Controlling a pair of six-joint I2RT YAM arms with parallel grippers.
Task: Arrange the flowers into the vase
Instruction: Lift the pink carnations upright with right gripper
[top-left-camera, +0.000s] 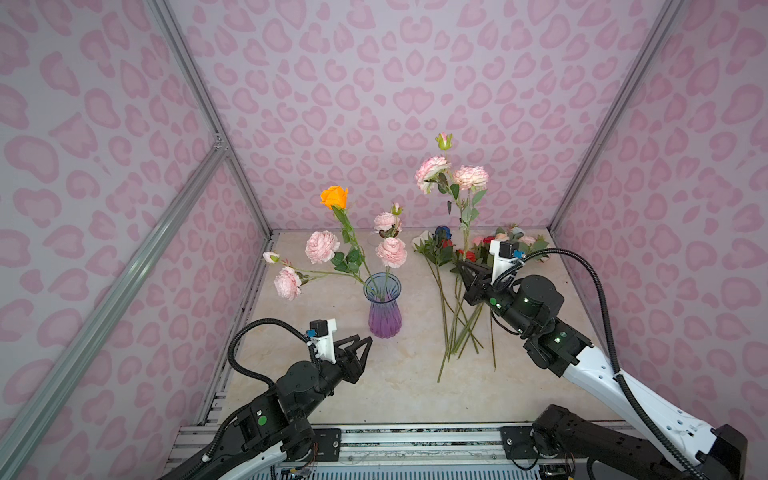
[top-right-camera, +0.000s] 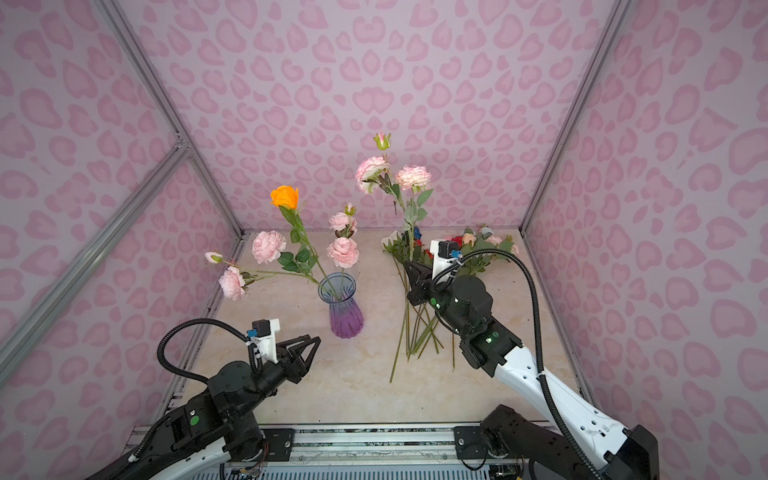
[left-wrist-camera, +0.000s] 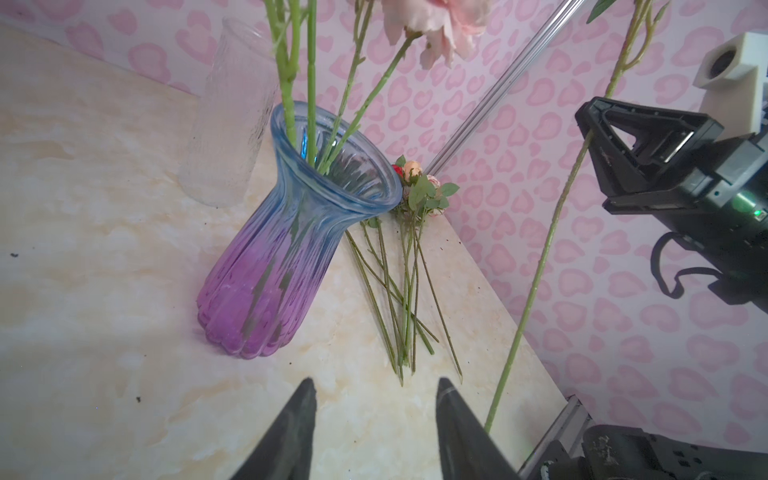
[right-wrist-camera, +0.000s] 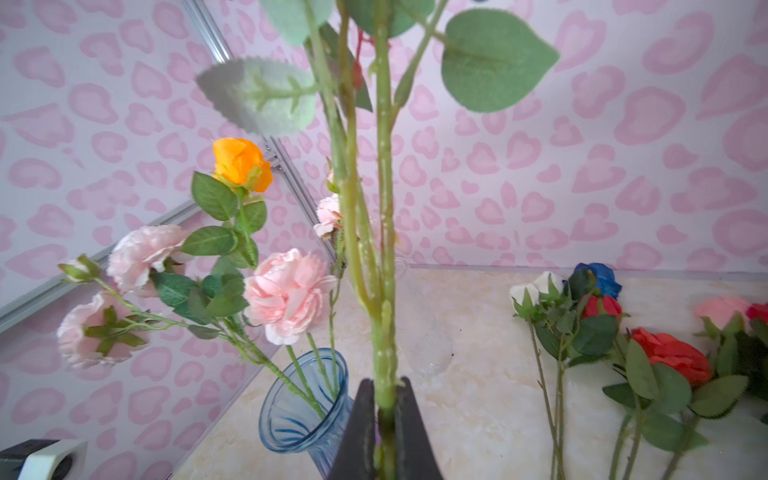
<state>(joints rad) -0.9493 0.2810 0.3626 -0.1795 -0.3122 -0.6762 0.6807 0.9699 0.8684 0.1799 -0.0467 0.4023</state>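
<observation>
1. The left gripper (left-wrist-camera: 376, 395) hovered well above the pale marble-patterned worktop (top-left-camera: 395, 386), in front and to the left of the coloured vase. Its fingers stood partly apart, with nothing between them.
2. The ribbed glass vase (top-left-camera: 384, 309), blue at the rim and purple at the base, stood upright on the worktop. It held an orange rose (top-left-camera: 334, 197) and several pale pink peonies (top-left-camera: 322, 246), most of them leaning to the left.
3. Behind it stood a clear textured glass vase (left-wrist-camera: 232, 116).
4. The right gripper (right-wrist-camera: 384, 399) had its fingers pressed tight on the green stem of a pink-edged flower spray (top-left-camera: 469, 178). It held the spray upright, to the right of the coloured vase.
5. The loose flowers (top-left-camera: 453, 316) lay in a pile on the worktop under this gripper. Their stems pointed to the front, and their red, blue and white blooms lay near the back wall.
</observation>
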